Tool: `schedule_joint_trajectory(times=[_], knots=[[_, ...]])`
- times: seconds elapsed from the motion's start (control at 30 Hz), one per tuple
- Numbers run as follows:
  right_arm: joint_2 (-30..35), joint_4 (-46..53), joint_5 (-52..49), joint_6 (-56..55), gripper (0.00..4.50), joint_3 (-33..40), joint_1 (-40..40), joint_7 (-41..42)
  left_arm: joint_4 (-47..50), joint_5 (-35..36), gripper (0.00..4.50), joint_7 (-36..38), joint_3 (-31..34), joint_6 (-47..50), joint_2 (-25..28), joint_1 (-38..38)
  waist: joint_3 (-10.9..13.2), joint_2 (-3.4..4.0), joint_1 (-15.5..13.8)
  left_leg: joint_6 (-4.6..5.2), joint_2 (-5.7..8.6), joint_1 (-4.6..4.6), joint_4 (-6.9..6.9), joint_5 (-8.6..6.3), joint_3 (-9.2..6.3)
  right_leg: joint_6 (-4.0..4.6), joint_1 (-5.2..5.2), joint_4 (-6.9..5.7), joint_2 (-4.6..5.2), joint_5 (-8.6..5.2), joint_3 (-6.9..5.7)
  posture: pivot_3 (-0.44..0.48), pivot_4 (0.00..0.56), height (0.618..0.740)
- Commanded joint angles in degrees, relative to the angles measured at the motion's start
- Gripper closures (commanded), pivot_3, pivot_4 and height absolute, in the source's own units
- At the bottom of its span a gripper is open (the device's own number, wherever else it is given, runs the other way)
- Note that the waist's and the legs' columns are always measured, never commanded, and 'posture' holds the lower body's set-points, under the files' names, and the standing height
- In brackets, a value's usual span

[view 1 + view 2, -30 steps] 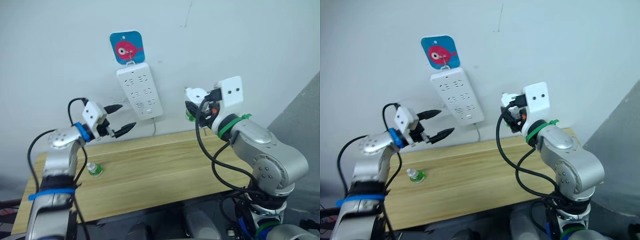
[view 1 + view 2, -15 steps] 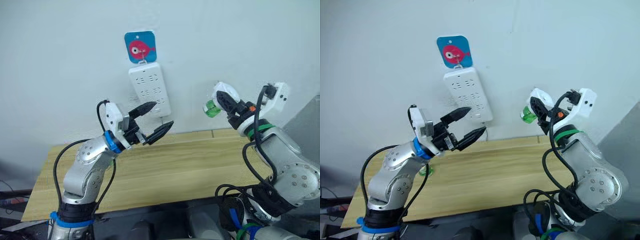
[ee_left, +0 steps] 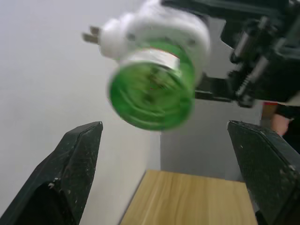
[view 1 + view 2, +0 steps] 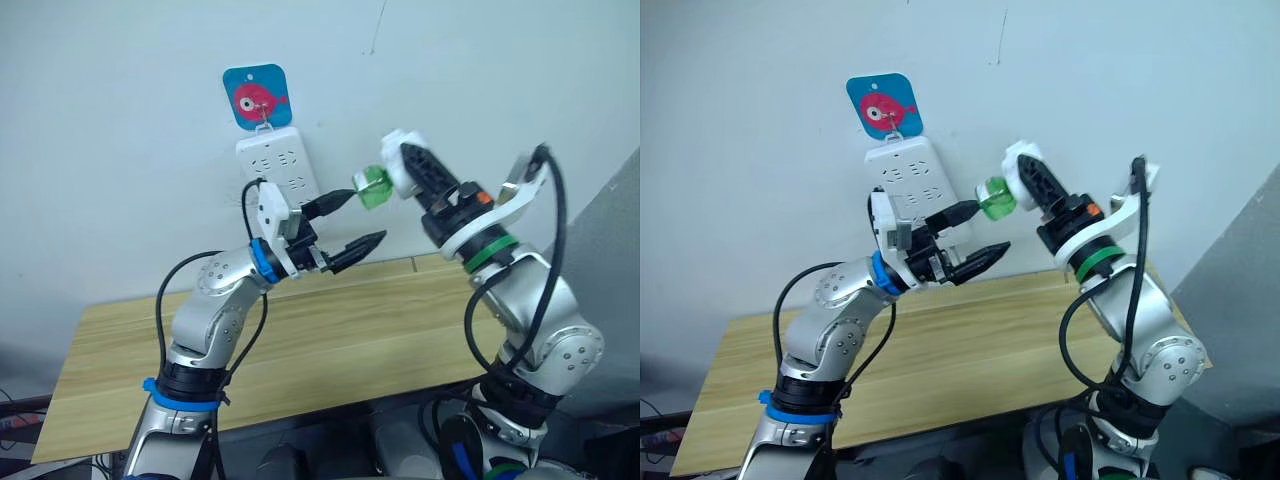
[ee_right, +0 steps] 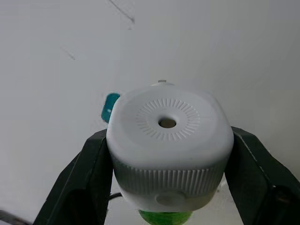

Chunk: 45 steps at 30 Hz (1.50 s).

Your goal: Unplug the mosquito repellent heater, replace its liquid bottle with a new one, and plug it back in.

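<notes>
My right gripper [image 5: 169,136] is shut on the mosquito repellent heater [image 4: 393,182], a white rounded unit with a round top vent [image 5: 167,123]. It holds the heater raised in front of the wall. The green liquid bottle [image 4: 372,188] sticks out of the heater toward my left gripper [image 4: 366,218]. That gripper is open, with its upper fingertip [image 3: 89,136] near the bottle's base [image 3: 152,91] and not touching it. Two metal prongs [image 3: 91,35] point away from the heater body. The new bottle is out of view.
A white power strip [image 4: 275,165] hangs on the wall under a blue fish sticker [image 4: 255,97], just behind the left gripper. A wooden table [image 4: 330,330] stands below both arms. A grey panel [image 4: 620,260] borders the right side.
The right gripper has swung the heater left, toward the power strip, bottle end first. The left gripper has risen and reached right until its open fingers are near the bottle. The camera has also shifted.
</notes>
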State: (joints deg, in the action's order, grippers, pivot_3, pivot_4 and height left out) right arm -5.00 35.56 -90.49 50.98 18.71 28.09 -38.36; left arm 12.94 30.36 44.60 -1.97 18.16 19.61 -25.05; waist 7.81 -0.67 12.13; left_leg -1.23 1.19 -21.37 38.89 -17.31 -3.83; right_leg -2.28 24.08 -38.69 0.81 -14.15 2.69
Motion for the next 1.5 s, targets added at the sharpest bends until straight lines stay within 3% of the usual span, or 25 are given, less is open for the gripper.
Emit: schedule_joint_trajectory(times=[0.03,0.27,0.53,0.93,1.5], knots=[[2.4,0.8,-2.2,-4.5,1.59,-3.4,-0.3,1.6,3.3,1.5,0.01,0.8,3.3,0.3,2.8,1.5,0.0,0.0,0.0,0.0,0.0,0.0,0.0,0.0,0.0,-0.01,0.0,0.02,0.01,-0.01,0.0,-0.23,0.11,0.74],[7.1,-2.1,-3.6,-9.3,1.59,-7.3,-2.2,5.6,7.8,2.4,0.01,0.3,4.5,1.6,5.3,6.3,0.1,0.04,-1.0,0.0,0.0,-0.02,-0.02,0.0,-0.07,-0.08,0.0,0.06,0.0,-0.05,-0.01,-0.192,0.121,0.74],[15.6,-10.6,-2.9,-8.4,1.59,-8.1,-5.0,18.7,9.9,2.4,0.01,-1.2,5.1,2.5,5.6,8.1,0.8,0.13,-2.4,0.02,0.04,0.05,-0.02,-0.01,0.08,-0.12,-0.06,0.12,0.01,-0.08,-0.01,-0.154,0.156,0.74],[15.1,-8.1,-7.5,-12.1,1.59,-11.2,-7.0,15.4,8.4,-0.3,0.01,1.3,2.0,-0.7,4.9,6.2,3.1,0.0,-4.2,0.02,-0.01,-0.11,-0.02,-0.01,-0.05,-0.05,0.05,0.15,0.03,-0.03,-0.02,-0.158,0.201,0.74],[15.9,-5.8,-8.1,-15.4,1.59,-13.5,-8.2,13.3,1.8,-3.8,0.01,-0.1,-0.9,-3.3,-0.3,1.6,3.2,0.02,-4.2,0.03,0.02,-0.41,-0.02,-0.01,-0.25,-0.05,0.06,0.59,0.26,-0.02,-0.25,-0.183,0.192,0.74]])
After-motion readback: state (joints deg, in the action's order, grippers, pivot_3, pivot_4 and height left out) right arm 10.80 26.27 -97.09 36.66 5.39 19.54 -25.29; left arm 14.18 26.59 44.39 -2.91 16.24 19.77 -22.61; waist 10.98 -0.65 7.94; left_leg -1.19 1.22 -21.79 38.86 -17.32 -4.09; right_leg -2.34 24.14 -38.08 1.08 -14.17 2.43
